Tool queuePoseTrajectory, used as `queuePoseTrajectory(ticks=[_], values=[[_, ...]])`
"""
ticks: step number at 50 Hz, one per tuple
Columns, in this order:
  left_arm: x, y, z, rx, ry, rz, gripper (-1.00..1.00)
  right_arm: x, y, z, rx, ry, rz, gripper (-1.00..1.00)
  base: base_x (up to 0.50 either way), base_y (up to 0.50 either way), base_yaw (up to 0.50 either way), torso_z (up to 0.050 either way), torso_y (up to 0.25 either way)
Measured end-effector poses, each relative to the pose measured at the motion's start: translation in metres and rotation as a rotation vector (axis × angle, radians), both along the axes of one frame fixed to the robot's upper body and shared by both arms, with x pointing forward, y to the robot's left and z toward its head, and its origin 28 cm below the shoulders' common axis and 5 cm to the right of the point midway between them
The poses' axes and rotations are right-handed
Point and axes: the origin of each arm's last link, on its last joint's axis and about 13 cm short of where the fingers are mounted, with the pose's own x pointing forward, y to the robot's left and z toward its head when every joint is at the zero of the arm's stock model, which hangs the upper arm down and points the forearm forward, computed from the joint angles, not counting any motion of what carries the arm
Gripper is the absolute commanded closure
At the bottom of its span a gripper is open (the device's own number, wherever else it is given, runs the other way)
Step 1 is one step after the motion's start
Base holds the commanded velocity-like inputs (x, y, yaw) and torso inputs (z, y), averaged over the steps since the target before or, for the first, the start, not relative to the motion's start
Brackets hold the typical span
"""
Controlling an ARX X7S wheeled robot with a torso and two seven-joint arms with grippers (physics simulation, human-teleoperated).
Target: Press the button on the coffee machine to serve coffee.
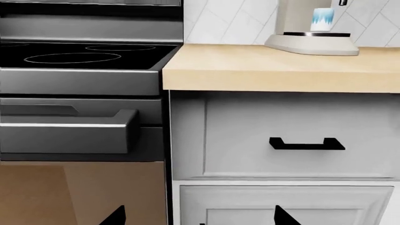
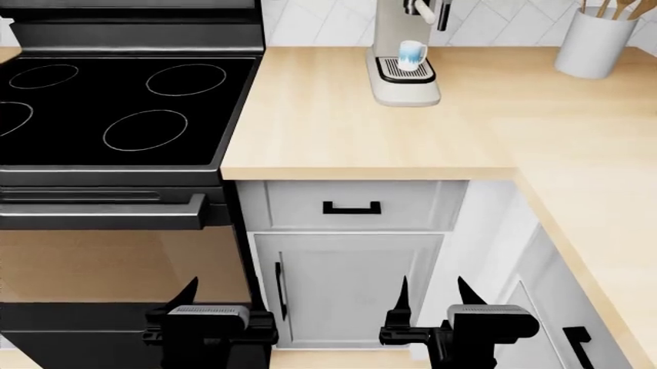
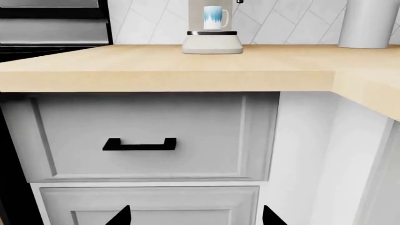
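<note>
Head view: both grippers, left [image 2: 211, 307] and right [image 2: 431, 296], jaws apart, well below counter edge [image 2: 359, 173], coffee machine [image 2: 402, 54].

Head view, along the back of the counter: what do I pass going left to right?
Black stovetop → coffee machine with a blue-and-white mug on its drip tray → white utensil holder holding wooden utensils.

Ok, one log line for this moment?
phase: pre-reach | left gripper: open, low | right gripper: open, low | cream-white coffee machine: untouched, blue-white mug on tray
</note>
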Motion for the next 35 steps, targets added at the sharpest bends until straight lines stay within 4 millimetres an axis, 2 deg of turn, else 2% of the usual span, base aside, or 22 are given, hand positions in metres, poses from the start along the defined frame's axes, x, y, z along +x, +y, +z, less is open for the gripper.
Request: queuePoseTrajectory(ticks=[19, 26, 35], values=[[0.0, 0.001, 0.0, -0.001, -0.006, -0.012, -1.0, 0.0, 0.0, 0.0, -0.008, 0.004, 0.001, -1.0, 0.0, 0.0, 0.0, 0.05, 0.0], [0.001, 0.0, 0.003, -0.027, 0.008, -0.015, -1.0, 0.003, 0.001, 0.005, 0.035, 0.001, 0.002, -1.0, 0.0, 0.0, 0.0, 0.0, 0.0], [0.012, -0.002, 0.022, -0.05, 0.008, -0.019, -1.0, 0.015, 0.001, 0.026, 0.043, -0.028, 0.018, -1.0, 0.0, 0.0, 0.0, 0.0, 0.0]])
